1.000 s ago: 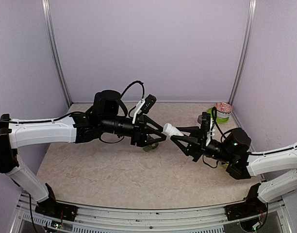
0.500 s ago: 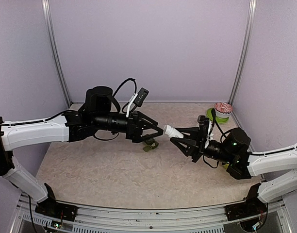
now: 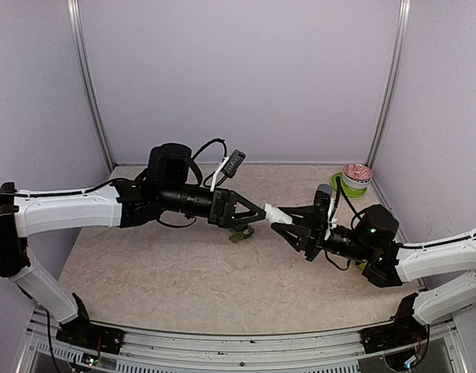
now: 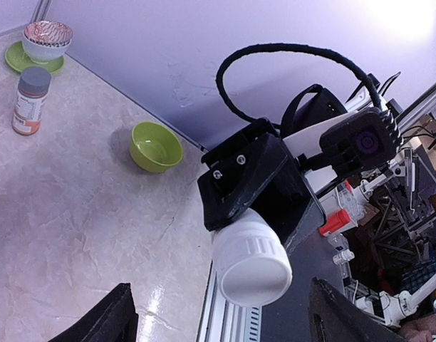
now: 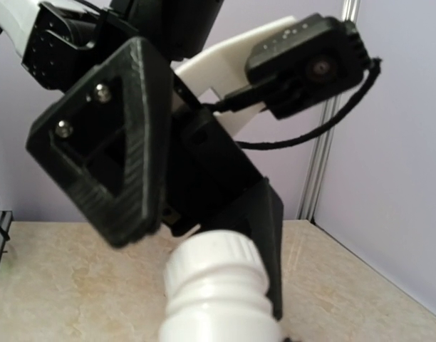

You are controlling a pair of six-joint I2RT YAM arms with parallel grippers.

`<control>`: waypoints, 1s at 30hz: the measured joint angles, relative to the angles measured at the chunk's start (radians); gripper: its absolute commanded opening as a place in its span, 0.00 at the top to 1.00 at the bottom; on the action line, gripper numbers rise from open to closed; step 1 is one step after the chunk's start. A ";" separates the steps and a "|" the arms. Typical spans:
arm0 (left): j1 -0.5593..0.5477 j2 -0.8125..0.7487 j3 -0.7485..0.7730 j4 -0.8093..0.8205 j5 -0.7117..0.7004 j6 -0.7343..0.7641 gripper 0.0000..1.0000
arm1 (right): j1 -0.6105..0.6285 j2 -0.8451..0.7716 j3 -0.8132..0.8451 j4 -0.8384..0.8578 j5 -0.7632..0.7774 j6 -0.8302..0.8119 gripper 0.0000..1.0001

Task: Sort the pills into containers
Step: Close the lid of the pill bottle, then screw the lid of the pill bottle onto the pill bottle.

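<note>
Mid-air above the table's middle: right gripper (image 3: 291, 221) clamped tight on a white pill bottle (image 4: 251, 261), ribbed cap aimed at the left gripper (image 3: 260, 214). Left fingers (image 4: 106, 322) are spread wide, one on each side of the cap, clear of it and holding nothing. Green bowl (image 4: 156, 146) sits on the tabletop beyond.

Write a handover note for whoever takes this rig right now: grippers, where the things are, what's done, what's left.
Grippers: the right gripper is shut on the white bottle, held above the table. The left gripper is open, fingers either side of the cap, not touching.
Things: green bowl, orange-labelled bottle and white bowl on a green saucer, right side.
Done: bottle presented.
Left: grip the cap, unscrew, sort pills. None visible yet.
</note>
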 measured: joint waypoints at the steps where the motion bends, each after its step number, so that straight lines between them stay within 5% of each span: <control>1: -0.003 0.005 0.002 0.000 0.002 -0.002 0.23 | 0.000 0.000 0.000 -0.002 0.001 -0.003 0.73; 16: -0.017 0.017 0.026 0.021 0.008 -0.021 0.34 | 0.005 0.021 0.008 -0.014 0.011 -0.012 0.73; 30: -0.023 0.031 0.052 0.003 0.002 -0.016 0.54 | 0.005 0.024 0.016 -0.018 0.017 -0.012 0.73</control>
